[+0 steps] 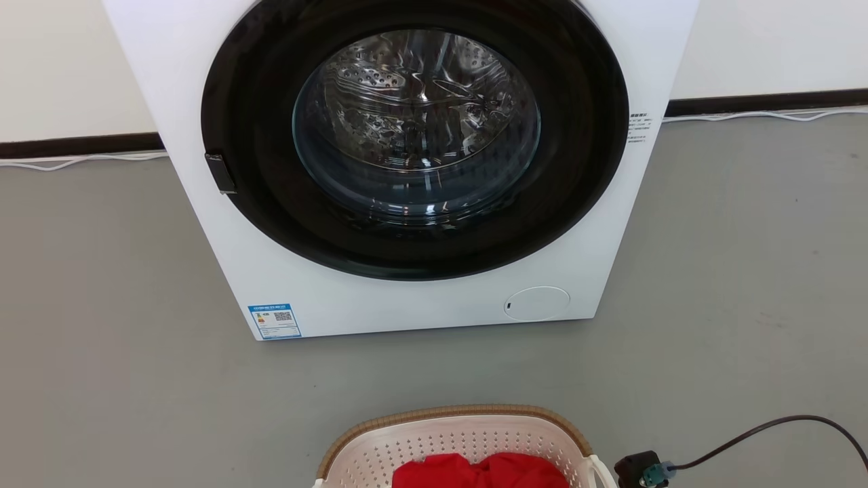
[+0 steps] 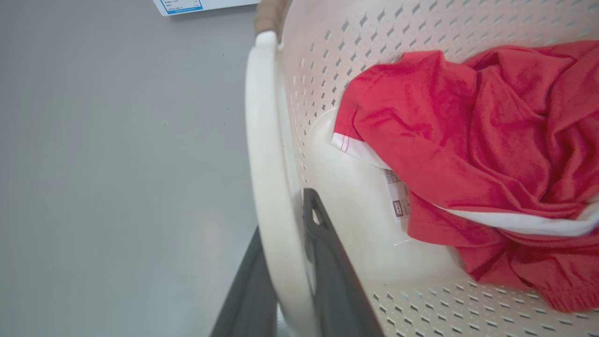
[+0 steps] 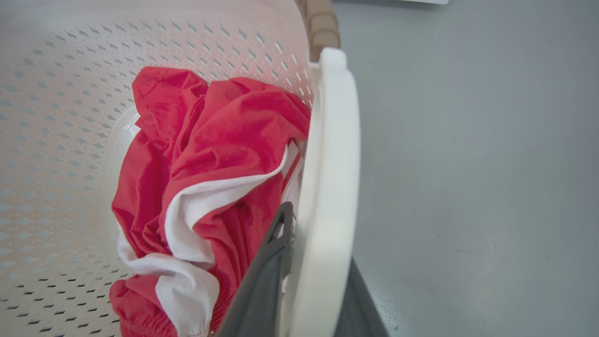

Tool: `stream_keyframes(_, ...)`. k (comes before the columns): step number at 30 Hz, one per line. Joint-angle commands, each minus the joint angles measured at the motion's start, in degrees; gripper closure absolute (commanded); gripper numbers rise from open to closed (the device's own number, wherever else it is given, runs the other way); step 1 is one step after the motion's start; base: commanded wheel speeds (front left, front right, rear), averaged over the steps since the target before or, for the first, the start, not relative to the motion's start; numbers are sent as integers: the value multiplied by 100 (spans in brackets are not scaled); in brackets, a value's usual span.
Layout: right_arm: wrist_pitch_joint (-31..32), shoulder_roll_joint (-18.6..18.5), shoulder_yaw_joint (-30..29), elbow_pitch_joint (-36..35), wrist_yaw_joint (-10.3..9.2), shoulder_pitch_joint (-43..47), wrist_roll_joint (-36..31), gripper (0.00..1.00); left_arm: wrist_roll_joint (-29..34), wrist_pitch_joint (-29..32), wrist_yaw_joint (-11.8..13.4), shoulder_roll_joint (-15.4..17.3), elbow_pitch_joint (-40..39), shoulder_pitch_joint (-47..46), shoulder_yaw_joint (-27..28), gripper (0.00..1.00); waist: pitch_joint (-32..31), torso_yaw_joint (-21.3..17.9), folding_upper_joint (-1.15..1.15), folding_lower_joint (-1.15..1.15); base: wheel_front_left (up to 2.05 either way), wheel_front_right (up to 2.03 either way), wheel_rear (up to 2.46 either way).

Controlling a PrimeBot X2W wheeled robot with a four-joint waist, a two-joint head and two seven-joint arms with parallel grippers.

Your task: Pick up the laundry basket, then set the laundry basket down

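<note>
Floor: smooth matt grey floor (image 1: 102, 305); I have broad stretches of it on both sides of the washer, plus a band between the washer and the basket.
Back edge: plain cream wall (image 1: 68, 61) meets the floor at a dark skirting strip (image 1: 74, 144), with a thin white cable (image 1: 766, 114) lying along its foot.
Washer: boxy white front-loading washing machine (image 1: 420, 308), square-cornered, with a wide glossy black door ring (image 1: 251, 203) around a domed glass window (image 1: 417, 129); a ribbed, perforated steel drum shows behind the glass.
Small marks: blue-and-white sticker (image 1: 274, 320) low on the washer's left, round flush cover (image 1: 537, 303) low on its right.
Basket: small cream-white perforated plastic laundry basket (image 1: 461, 411) with a brown woven-look rim, rounded-rectangular, at the bottom edge of the head view. It sits centred before the washer and well apart from it. I cannot tell whether it rests on the floor.
Contents: crumpled red cloth garment with white trim (image 2: 468, 140), soft and creased, lying inside on the basket's bottom.
Left gripper (image 2: 283, 213): dark fingers straddle the smooth white left loop handle (image 2: 262, 140) — one inside the basket, one outside, clamped against it.
Right gripper (image 3: 318, 234): same hold on the white right loop handle (image 3: 334, 140), with the inner finger beside the garment.
My right wrist: black camera block (image 1: 637, 468) and its thin black cord (image 1: 766, 430) — just beside the basket's right handle.
</note>
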Motion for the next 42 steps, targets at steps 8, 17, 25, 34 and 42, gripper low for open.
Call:
stream_keyframes(8, -94, 155, 136, -193, 100, -81, 28, 100, 6, -76, 21, -41, -87, -285, 40, 100, 45, -4, 0, 0, 0, 0, 0)
stream_keyframes(17, -160, 155, 81, -147, 100, -165, 39, 100, 39, -77, 36, -41, -106, -377, 84, 100, 170, -16, 0, 0, 0, 0, 0)
stream_keyframes(25, -335, 155, -40, -122, 100, -471, 56, 100, 136, -77, 85, 14, -239, -701, 223, 100, 525, -20, 0, 0, 0, 0, 0)
stream_keyframes(34, -632, 155, -165, -69, 100, -1090, -96, 100, 352, -77, 217, 184, -715, -1158, 519, 100, 1229, 35, 0, 0, 0, 0, 0)
stream_keyframes(42, -980, 155, -325, 54, 100, -1785, -397, 100, 641, -77, 328, 335, -1072, -1671, 841, 100, 2156, 37, 0, 0, 0, 0, 0)
